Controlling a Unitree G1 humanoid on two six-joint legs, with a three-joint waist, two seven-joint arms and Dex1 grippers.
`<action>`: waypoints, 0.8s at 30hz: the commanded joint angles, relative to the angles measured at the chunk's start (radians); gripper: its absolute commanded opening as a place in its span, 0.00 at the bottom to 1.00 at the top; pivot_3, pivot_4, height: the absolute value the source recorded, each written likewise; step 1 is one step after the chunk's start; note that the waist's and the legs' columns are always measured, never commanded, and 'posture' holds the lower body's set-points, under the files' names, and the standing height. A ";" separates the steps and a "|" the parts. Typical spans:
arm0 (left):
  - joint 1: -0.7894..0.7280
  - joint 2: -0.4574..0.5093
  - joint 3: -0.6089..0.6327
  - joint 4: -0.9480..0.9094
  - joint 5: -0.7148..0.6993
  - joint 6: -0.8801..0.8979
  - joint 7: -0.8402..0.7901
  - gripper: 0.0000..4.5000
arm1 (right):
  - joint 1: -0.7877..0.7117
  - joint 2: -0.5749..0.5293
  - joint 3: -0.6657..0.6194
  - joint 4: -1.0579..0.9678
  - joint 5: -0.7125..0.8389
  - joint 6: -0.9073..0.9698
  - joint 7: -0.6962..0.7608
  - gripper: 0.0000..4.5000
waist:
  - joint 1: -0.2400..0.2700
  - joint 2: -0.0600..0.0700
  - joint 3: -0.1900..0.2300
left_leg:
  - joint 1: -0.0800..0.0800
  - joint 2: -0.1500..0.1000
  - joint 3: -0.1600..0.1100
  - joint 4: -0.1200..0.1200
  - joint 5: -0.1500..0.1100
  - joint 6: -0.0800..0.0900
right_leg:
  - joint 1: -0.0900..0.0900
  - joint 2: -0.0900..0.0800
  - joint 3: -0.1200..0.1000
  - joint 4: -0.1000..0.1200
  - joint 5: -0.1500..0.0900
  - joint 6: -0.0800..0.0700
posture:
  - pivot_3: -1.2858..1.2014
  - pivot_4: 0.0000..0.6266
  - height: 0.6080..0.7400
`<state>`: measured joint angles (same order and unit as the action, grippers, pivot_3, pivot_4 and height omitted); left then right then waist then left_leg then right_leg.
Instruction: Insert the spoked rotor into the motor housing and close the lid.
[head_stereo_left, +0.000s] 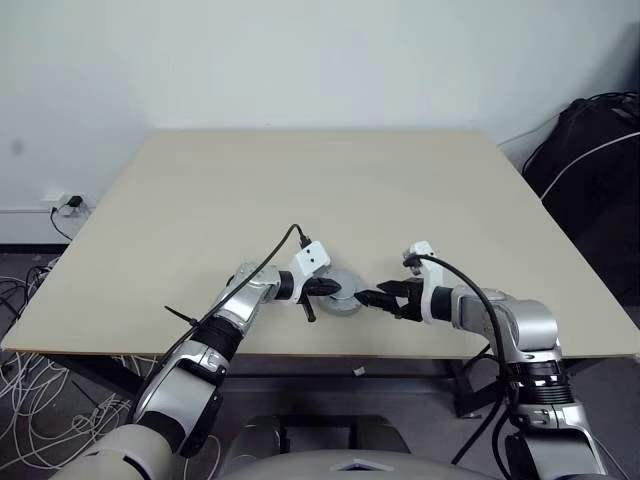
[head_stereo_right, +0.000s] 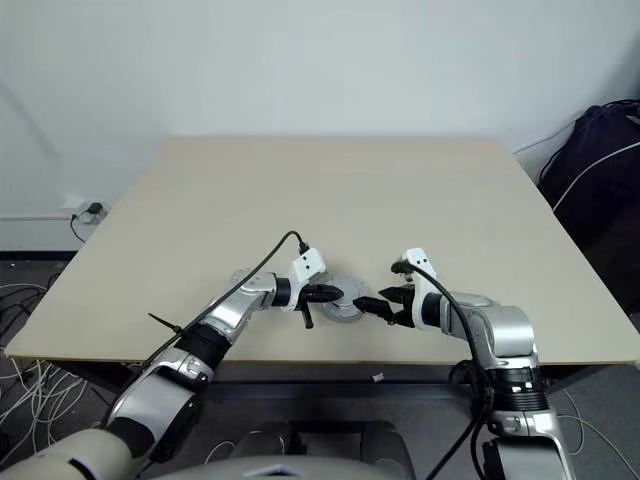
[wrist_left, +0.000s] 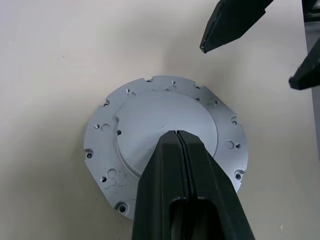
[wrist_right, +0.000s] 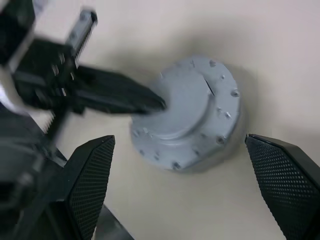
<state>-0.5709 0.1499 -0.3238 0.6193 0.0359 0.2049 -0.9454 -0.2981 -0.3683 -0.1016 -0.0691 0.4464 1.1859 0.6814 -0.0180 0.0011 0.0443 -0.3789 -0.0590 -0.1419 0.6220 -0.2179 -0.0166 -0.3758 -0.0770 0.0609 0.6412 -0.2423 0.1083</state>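
The lid (wrist_left: 150, 115), a round grey metal disc with a raised centre and small holes around its rim, lies flat on the table near the front edge. My left gripper (wrist_left: 176, 134) is shut, and its joined tips rest on the raised centre of the lid (head_stereo_left: 347, 291). My right gripper (wrist_right: 178, 140) stands open just to the right of the lid, both fingers on that side of it and clear of it. Its fingers (wrist_left: 235, 20) point toward the left gripper (head_stereo_left: 333, 288). The motor housing and the spoked rotor are hidden.
The beige table (head_stereo_left: 300, 190) stretches wide behind the lid, and its front edge runs just below both grippers. A black bag (head_stereo_left: 590, 160) sits past the table's right side. Loose white cables (head_stereo_left: 25, 400) lie on the floor at the left.
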 joint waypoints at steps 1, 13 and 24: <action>0.006 0.001 -0.015 0.004 0.008 0.008 -0.005 0.00 | -0.071 0.065 -0.112 0.014 0.034 0.100 -0.124 1.00 | 0.002 0.000 0.000 | 0.000 0.000 0.000 0.000 0.000 0.000 | 0.000 0.000 0.000 0.000 0.000 0.000 | 0.52 0.00 1.00; 0.014 0.008 -0.011 -0.010 0.008 0.016 -0.007 0.00 | -0.152 0.154 -0.233 0.177 0.039 0.205 -0.298 1.00 | 0.001 0.001 -0.001 | 0.000 0.000 0.000 -0.001 0.000 0.000 | -0.001 0.000 0.000 0.000 0.000 0.000 | 0.52 0.00 1.00; 0.032 0.018 -0.016 -0.042 0.007 0.031 -0.011 0.00 | -0.209 0.200 -0.364 0.333 0.077 0.342 -0.331 1.00 | -0.010 0.002 -0.001 | 0.000 0.000 0.000 -0.001 0.000 0.000 | -0.001 0.000 0.000 0.001 0.000 0.000 | 0.52 0.00 1.00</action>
<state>-0.5498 0.1607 -0.3237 0.5829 0.0359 0.2161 -0.9528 -0.4773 -0.1774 -0.4443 0.2561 0.4981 1.5155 0.3513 -0.0282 0.0028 0.0432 -0.3786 -0.0593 -0.1416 0.6210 -0.2176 -0.0163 -0.3764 -0.0767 0.0614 0.6422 -0.2422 0.1081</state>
